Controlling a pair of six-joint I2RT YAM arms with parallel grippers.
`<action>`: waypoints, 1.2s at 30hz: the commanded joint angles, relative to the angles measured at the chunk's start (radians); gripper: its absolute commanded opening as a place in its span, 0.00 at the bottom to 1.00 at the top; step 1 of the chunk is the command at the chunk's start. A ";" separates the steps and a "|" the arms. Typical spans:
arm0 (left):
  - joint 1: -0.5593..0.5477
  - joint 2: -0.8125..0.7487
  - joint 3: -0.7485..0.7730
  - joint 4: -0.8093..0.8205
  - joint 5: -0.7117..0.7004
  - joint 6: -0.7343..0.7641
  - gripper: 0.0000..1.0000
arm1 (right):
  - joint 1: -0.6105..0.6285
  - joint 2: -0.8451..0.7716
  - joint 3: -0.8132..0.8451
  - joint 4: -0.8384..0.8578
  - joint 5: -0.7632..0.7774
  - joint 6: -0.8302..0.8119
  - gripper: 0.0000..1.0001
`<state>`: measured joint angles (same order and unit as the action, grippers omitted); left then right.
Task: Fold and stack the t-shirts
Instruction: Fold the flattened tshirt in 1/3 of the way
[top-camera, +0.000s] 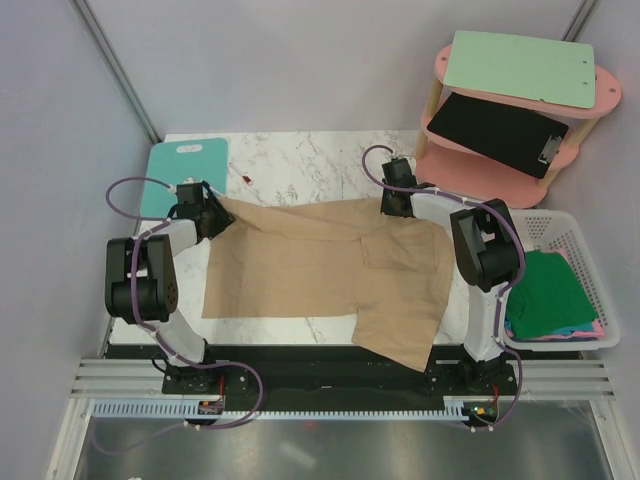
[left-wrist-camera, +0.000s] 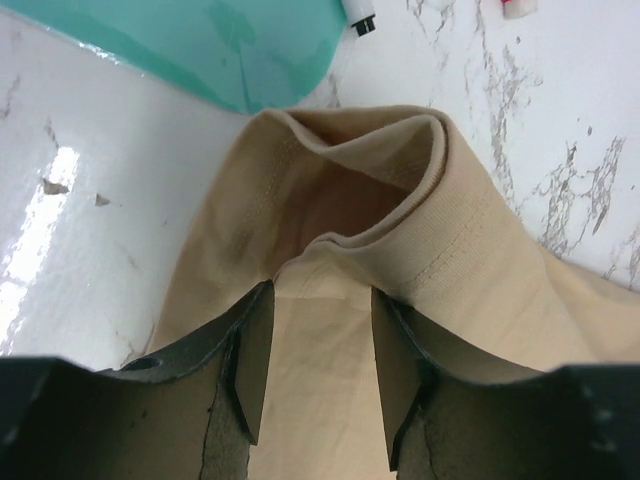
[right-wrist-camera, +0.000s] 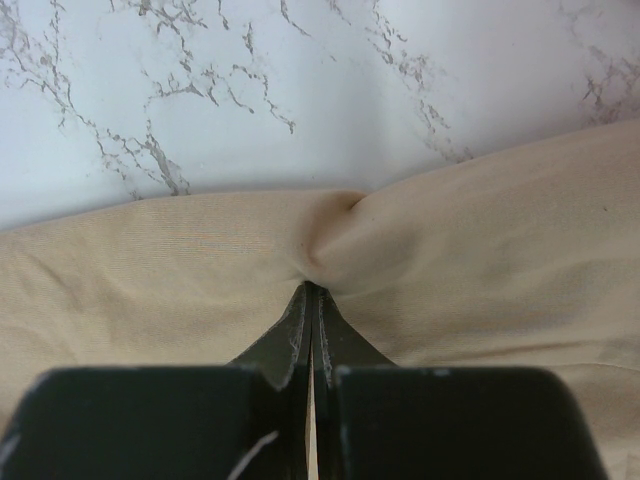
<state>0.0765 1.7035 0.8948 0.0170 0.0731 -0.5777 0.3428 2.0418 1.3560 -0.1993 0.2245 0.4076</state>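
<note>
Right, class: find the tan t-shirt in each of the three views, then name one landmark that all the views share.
Top external: the tan t-shirt lies spread across the middle of the marble tabletop, between the arms.
Left wrist: the tan t-shirt fills the centre and lower right, with a folded hem ahead of the open left hand.
Right wrist: the tan t-shirt covers the lower half, its edge pinched in the shut right hand.
Shared landmark: the marble tabletop, white with grey veins.
</note>
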 joint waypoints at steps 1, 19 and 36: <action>-0.003 0.038 0.064 0.037 0.011 0.024 0.50 | -0.010 0.031 -0.011 -0.028 -0.001 0.003 0.00; -0.001 0.056 0.099 0.017 0.019 0.041 0.04 | -0.011 0.035 -0.015 -0.025 -0.017 0.003 0.00; -0.001 0.103 0.167 -0.061 -0.013 0.052 0.67 | -0.011 0.035 -0.015 -0.023 -0.033 0.002 0.00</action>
<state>0.0765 1.7851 1.0065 -0.0383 0.0608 -0.5480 0.3363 2.0418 1.3560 -0.1989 0.2070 0.4076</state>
